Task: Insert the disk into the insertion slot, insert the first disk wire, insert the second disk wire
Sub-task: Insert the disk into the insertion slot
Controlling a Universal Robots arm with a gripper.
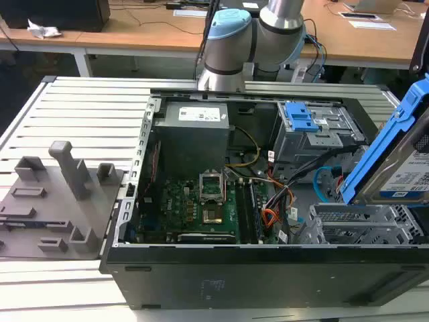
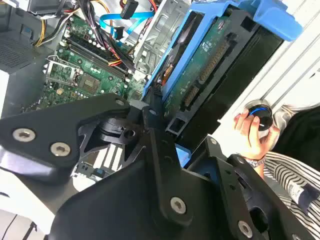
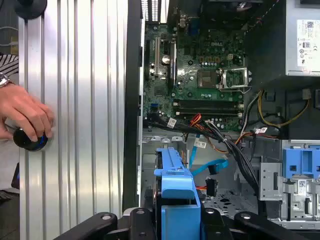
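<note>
My gripper [image 3: 177,222] is shut on the disk [image 1: 410,176], a silver drive with a white label in a bright blue carrier [image 3: 175,182]. The disk hangs tilted at the exterior view's right, its lower end just above the insertion slot [image 1: 362,225], a perforated silver cage in the case's near right corner. The second wrist view shows the disk's green circuit-board underside [image 2: 210,65] beyond my black fingers [image 2: 150,125]. The second disk wire [image 3: 212,167], a light-blue flat cable, loops loose beside the cage [image 1: 320,180]. The first disk wire [image 3: 196,119], thin and red-orange, lies among black cables.
A taller grey cage with a blue latch plate [image 1: 301,119] stands behind the slot. The motherboard [image 1: 201,208] and power supply [image 1: 194,117] occupy the open case. A person's hand [image 3: 25,117] rests on a round black knob [image 3: 31,140] on the slatted table. Grey fixtures [image 1: 60,194] sit at the exterior view's left.
</note>
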